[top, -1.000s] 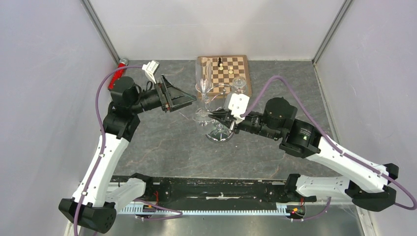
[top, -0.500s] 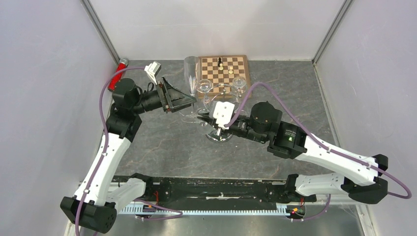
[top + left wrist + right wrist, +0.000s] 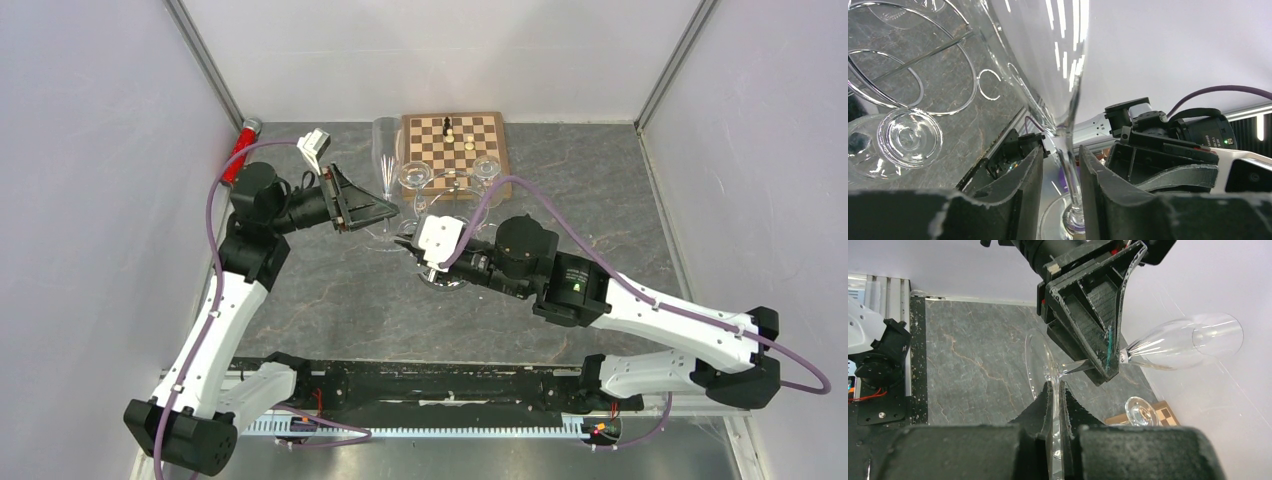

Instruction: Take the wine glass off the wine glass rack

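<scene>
The clear tall flute wine glass (image 3: 385, 152), now swinging clear left of the shiny chrome wire rack (image 3: 450, 200), is passing from the right end effector (image 3: 409, 243), pinching its foot, to the left end effector (image 3: 392, 210), whose fingers are bracketing its stem.

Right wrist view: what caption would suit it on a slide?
Both end effectors share one wine glass: left end effector closes around its stem, right end effector pinches its foot.

We see both hands crowded at the wine glass rack (image 3: 445, 205), the chessboard (image 3: 470, 140) just behind it; bare tabletop (image 3: 330, 300) lies open on our near side and right.
</scene>
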You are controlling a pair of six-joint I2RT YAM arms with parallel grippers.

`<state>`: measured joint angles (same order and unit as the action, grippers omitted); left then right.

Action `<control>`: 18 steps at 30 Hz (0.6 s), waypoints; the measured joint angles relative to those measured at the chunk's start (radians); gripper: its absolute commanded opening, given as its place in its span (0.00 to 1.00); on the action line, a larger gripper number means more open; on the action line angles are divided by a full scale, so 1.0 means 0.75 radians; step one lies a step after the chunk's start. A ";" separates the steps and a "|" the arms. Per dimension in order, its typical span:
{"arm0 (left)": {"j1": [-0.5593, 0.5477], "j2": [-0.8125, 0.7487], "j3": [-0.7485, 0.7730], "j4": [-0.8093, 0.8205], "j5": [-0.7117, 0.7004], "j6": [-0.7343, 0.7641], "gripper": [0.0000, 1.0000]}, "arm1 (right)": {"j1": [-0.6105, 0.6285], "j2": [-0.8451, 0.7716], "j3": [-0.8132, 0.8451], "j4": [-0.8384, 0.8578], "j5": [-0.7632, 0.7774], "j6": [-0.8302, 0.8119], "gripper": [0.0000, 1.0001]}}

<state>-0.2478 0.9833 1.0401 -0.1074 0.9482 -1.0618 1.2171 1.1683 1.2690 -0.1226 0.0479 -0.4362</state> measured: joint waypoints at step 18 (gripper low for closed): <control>0.006 -0.005 0.000 -0.005 0.062 -0.022 0.02 | 0.035 -0.015 -0.052 0.009 0.062 -0.052 0.54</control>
<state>-0.2436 0.9798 1.0401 -0.1108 0.9943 -1.0786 1.2434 1.1568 1.2297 -0.1162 0.0944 -0.4755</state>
